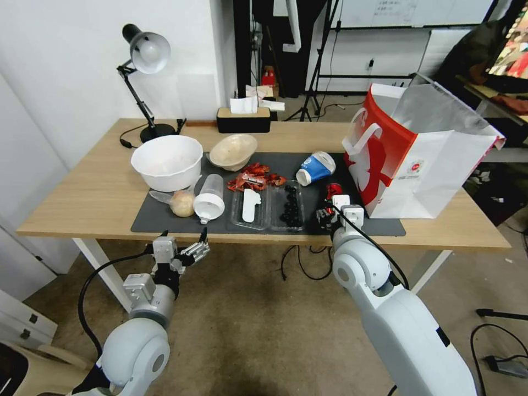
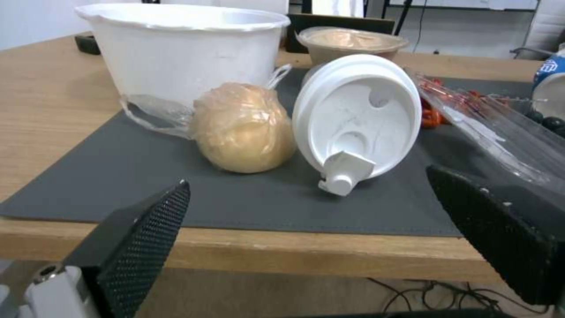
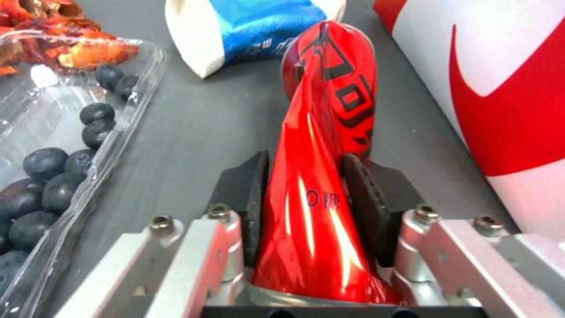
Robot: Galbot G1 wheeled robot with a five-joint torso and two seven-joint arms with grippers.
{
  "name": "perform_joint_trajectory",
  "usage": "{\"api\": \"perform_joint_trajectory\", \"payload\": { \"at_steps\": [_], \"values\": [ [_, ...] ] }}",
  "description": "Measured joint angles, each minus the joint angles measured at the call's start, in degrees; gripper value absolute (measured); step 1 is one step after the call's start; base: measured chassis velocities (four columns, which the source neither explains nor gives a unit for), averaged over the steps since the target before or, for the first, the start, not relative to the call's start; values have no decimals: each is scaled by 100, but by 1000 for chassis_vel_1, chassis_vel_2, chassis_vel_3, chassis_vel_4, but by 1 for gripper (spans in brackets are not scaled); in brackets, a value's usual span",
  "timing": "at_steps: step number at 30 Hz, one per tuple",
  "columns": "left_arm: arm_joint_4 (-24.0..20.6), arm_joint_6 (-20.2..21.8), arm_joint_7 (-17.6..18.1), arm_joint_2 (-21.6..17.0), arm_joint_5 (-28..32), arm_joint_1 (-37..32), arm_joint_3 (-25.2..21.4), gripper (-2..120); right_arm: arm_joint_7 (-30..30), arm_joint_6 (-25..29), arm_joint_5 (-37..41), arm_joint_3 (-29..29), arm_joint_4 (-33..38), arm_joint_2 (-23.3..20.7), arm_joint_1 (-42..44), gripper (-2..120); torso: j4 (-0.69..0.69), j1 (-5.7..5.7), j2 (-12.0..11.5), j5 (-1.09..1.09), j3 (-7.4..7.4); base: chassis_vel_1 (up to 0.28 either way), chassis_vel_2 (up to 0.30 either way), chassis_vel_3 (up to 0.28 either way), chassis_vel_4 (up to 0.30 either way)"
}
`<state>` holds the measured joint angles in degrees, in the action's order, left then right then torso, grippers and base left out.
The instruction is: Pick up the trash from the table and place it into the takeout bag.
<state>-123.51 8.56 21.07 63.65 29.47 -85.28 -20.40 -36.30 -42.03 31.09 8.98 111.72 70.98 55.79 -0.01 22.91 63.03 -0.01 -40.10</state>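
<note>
On the dark mat (image 1: pixel 165 220), a clear tray (image 3: pixel 53 145) holds blueberries; right tool (image 3: pixel 306 194) pinches the crushed red can (image 3: pixel 324 132).

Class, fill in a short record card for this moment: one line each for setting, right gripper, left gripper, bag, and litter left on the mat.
Setting: wooden table with a dark mat
Right gripper: shut on a crushed red can, low over the mat beside the bag
Left gripper: open, off the table's front edge, facing the lidded cup and wrapped beige lump
Bag: upright on the table's right end, mouth open
Litter left: blue-and-white paper cup on its side, tan bowl, red crayfish shells
</note>
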Motion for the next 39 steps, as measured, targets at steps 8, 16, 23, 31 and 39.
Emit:
{"api": "perform_joint_trajectory", "payload": {
  "at_steps": [8, 16, 23, 31, 39],
  "values": [
    [-1, -32, 5, -7, -13, 0, -6, 100, 84, 12, 171, 38, 65, 4, -7, 17, -1, 0, 0, 0, 0, 0, 0, 0, 0],
    [-43, -34, 12, -12, -11, -17, -26, 100, 855, 404, 301, 108, 376, -73, 7, 6, 2, 2, -3, 2, -2, 0, 0, 0, 0],
    [-10, -53, 16, -1, -14, -25, -28, 100, 1961, 1539, 79, 355, 534, -186, -97, 6, 1, 2, -2, 2, -2, 0, 0, 0, 0],
    [39, -130, 22, -12, -49, -22, -46, 100, 2016, 2653, 596, 777, 492, -426, -743, 6, 1, 1, -2, 4, -1, 0, 0, 0, 0],
    [45, -160, 26, -20, -34, -31, -69, 100, 1169, 2842, 1111, 1093, 17, -707, -1791, 6, 2, 2, -1, 2, -1, 0, 0, 0, 0]
  ]
}}
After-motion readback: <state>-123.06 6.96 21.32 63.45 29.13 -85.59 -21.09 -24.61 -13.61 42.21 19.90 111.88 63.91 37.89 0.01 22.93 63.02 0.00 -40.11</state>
